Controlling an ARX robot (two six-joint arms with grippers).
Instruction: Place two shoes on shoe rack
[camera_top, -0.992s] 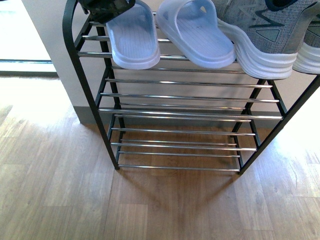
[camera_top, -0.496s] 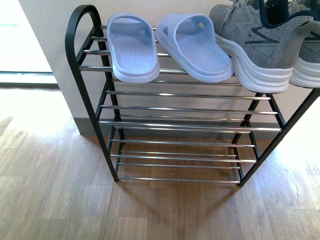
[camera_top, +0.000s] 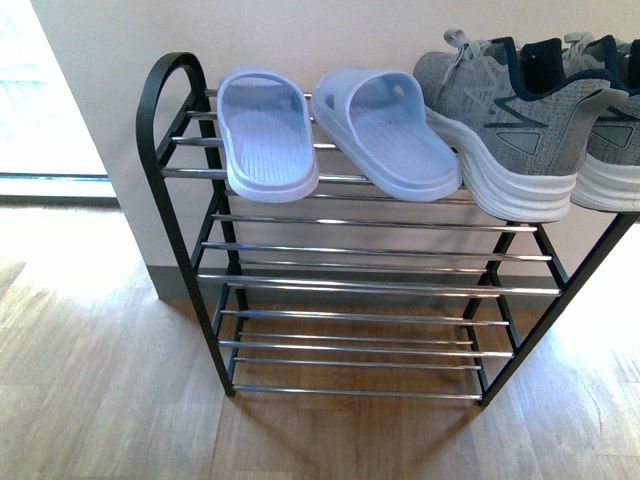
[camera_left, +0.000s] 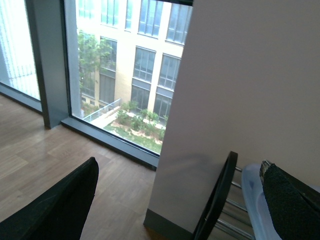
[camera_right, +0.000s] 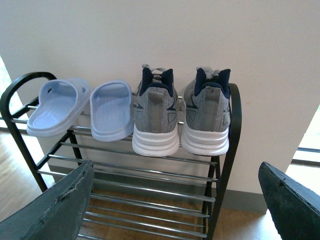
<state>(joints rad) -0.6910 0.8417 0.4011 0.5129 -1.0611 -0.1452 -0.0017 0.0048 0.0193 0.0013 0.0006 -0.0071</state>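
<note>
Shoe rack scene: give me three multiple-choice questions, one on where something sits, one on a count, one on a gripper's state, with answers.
1. Where do the sneakers sit on the shoe rack?
A. Top shelf
B. Bottom shelf
C. Floor

2. How many pale blue sandals are there?
A. One
B. Two
C. Four

3. The right gripper is:
A. Shut on a sneaker
B. Shut on a sandal
C. Open, holding nothing

Answers:
1 A, both stand on the top bars, heels outward.
2 B, a pair lies beside the sneakers.
3 C, its fingers stand wide apart, nothing between them.
</note>
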